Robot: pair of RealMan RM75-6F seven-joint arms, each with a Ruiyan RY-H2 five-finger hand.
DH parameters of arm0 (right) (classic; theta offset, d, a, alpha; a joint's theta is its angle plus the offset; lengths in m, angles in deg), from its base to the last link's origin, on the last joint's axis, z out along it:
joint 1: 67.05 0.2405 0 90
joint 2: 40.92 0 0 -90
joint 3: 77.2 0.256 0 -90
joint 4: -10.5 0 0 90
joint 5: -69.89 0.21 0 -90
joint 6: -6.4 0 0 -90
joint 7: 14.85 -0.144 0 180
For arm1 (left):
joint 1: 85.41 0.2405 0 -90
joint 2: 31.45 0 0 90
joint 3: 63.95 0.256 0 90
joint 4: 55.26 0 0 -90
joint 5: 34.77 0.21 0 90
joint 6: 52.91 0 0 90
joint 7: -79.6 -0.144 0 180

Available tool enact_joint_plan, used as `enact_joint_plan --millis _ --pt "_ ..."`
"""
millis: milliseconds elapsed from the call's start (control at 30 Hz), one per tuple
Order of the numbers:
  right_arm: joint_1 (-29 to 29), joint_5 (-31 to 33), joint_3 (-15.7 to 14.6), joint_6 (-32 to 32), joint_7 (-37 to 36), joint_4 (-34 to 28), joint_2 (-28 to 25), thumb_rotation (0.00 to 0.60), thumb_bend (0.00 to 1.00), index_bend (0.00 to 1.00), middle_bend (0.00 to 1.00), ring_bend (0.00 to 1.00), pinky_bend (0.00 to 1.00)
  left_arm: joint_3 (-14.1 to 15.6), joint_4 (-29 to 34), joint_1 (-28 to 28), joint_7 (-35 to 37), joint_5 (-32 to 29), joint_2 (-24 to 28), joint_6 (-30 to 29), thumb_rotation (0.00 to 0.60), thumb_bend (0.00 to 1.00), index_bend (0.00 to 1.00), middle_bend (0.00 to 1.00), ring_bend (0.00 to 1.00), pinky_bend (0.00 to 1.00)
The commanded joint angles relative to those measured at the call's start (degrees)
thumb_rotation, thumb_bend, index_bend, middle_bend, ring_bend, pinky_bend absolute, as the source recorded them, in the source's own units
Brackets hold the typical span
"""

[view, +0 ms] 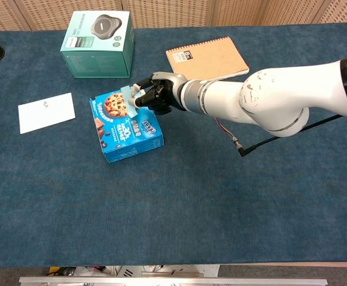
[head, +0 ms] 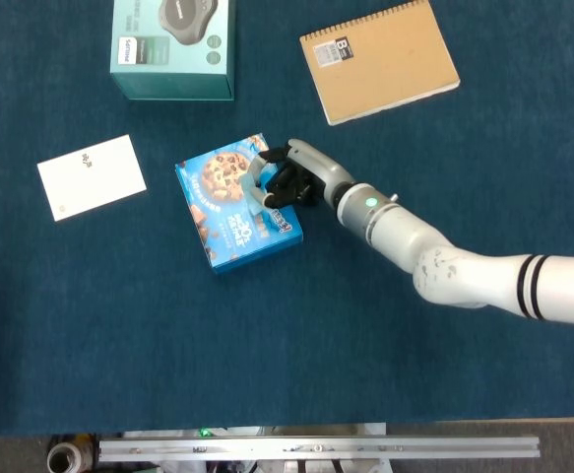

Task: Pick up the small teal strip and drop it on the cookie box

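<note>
The blue cookie box (head: 218, 222) (view: 121, 134) lies flat on the dark blue cloth, left of centre. My right hand (head: 287, 182) (view: 156, 98) reaches in from the right and hovers over the box's top right part. It pinches the small teal strip (head: 256, 189) (view: 131, 99), which hangs above the box lid near the cookie picture. Whether the strip touches the lid I cannot tell. My left hand shows in neither view.
A teal Philips box (head: 173, 44) (view: 97, 43) stands at the back left. A brown spiral notebook (head: 378, 59) (view: 207, 58) lies at the back, behind my right arm. A white card (head: 92, 176) (view: 46, 112) lies left of the cookie box.
</note>
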Motion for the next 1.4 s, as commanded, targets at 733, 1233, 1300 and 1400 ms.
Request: enact_joint_plan --millis 733,1233,1300,1400 --pt "-3.6 -5.6 1.8 -0.2 1.1 -3.6 -2.7 0.6 0.34 0.17 1.0 1.0 1.0 -0.7 0.2 -1.1 0.8 0.7 0.8 0.6 0.6 0.34 0.12 0.22 0.18 0.25" --pt "-13.1 -13.3 2.2 24.7 6.2 -17.2 -7.3 0.6 0.32 0.12 0.98 1.0 1.0 -1.8 -2.3 -7.3 5.7 2.9 2.7 7.5 0.6 0.34 0.12 0.33 0.38 0.34" --pt "-15.2 -15.6 1.6 28.2 6.9 -18.9 -8.3 0.6 0.35 0.16 0.96 1.0 1.0 -1.9 -2.7 -8.7 6.2 3.6 2.8 9.0 0.6 0.34 0.12 0.41 0.45 0.5" --pt "-18.5 -19.2 0.3 30.9 7.3 -22.1 -11.0 0.6 0.37 0.2 0.92 0.99 1.0 -1.9 -3.4 -11.0 7.0 4.8 2.7 11.6 0.6 0.34 0.12 0.55 0.58 0.66"
